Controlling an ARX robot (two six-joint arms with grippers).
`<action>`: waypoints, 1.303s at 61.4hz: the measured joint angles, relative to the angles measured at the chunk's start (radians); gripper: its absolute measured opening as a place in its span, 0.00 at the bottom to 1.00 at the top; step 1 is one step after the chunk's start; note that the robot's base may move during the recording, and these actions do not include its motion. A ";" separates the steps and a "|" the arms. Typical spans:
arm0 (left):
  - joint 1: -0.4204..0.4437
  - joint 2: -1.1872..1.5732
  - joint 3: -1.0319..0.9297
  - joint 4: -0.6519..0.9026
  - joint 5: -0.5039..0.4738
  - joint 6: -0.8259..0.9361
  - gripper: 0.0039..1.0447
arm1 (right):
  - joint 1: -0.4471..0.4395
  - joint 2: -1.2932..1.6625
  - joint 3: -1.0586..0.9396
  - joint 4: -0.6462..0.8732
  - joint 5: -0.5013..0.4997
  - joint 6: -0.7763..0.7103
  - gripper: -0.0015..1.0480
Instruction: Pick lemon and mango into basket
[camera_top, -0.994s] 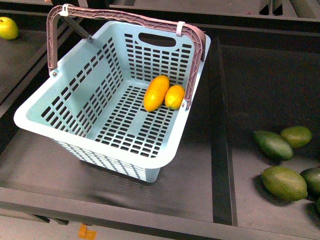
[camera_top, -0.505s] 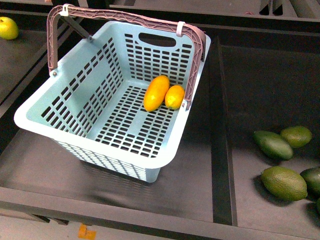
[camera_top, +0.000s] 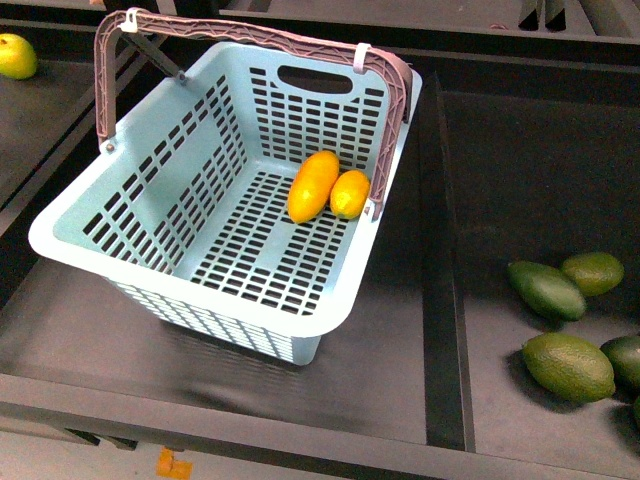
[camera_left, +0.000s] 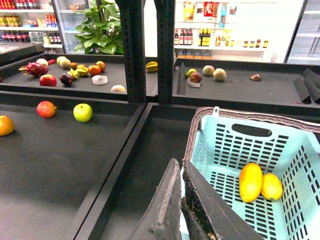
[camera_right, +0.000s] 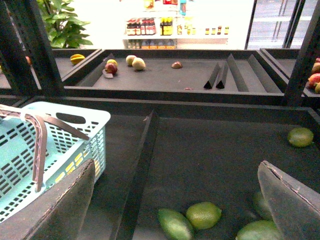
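Where the basket (camera_top: 120, 225) stands on the dark shelf, the mango (camera_top: 313, 185) and the lemon (camera_top: 349, 193) are seen lying side by side and touching on its slotted floor, close to the wall beneath the brown-grey handle (camera_top: 250, 40). In the front view neither arm is shown. Dark green fruits (camera_top: 545, 289) are scattered in the next compartment to the right, and a pale yellow-green fruit (camera_top: 15, 55) is seen at the far left. In the left wrist view, the left gripper (camera_left: 181, 200) is held above the shelf just beside the basket's rim, its fingers pressed together with nothing between them. In the right wrist view, the right gripper (camera_right: 180, 200) is spread wide and empty, with green fruits on the shelf seen between its fingers.
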 joint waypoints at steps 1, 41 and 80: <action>0.000 -0.005 0.000 -0.005 0.000 0.000 0.03 | 0.000 0.000 0.000 0.000 0.000 0.000 0.92; 0.000 -0.210 0.000 -0.216 0.000 0.000 0.03 | 0.000 0.000 0.000 0.000 0.000 0.000 0.92; 0.000 -0.210 0.000 -0.216 0.000 0.000 0.90 | 0.000 0.000 0.000 0.000 0.000 0.000 0.92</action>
